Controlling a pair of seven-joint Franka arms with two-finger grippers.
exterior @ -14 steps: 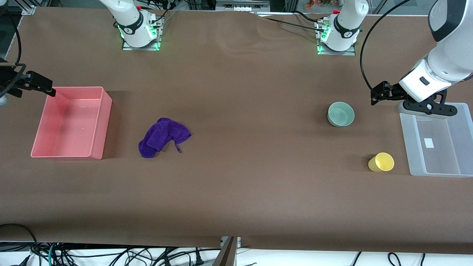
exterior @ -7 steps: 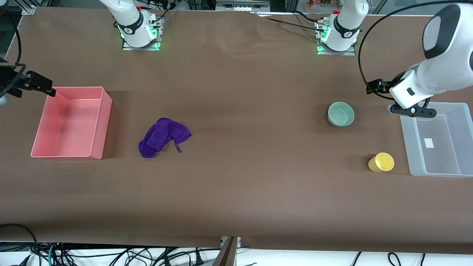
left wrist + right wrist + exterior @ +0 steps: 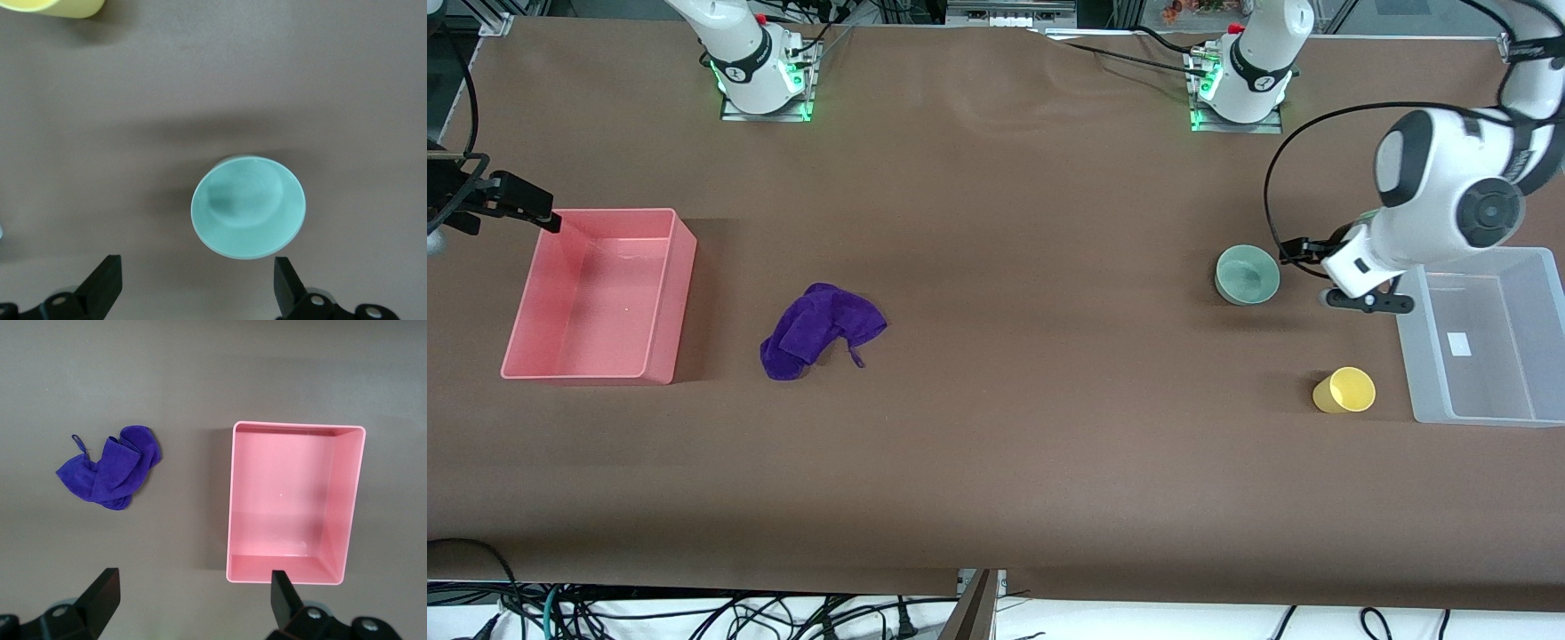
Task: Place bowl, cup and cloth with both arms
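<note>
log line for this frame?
left end effector: open, over table beside bowl | right end effector: open, waiting | cup, cloth: untouched

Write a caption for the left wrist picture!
Open left gripper hovers above the green bowl, yellow cup nearby.

The bowl (image 3: 1247,274) is set toward the left arm's end of the table, near the clear bin (image 3: 1480,333), with the cup (image 3: 1344,390) placed nearer the front camera. The cloth (image 3: 820,330) is laid beside the pink bin (image 3: 600,293) toward the right arm's end.
</note>
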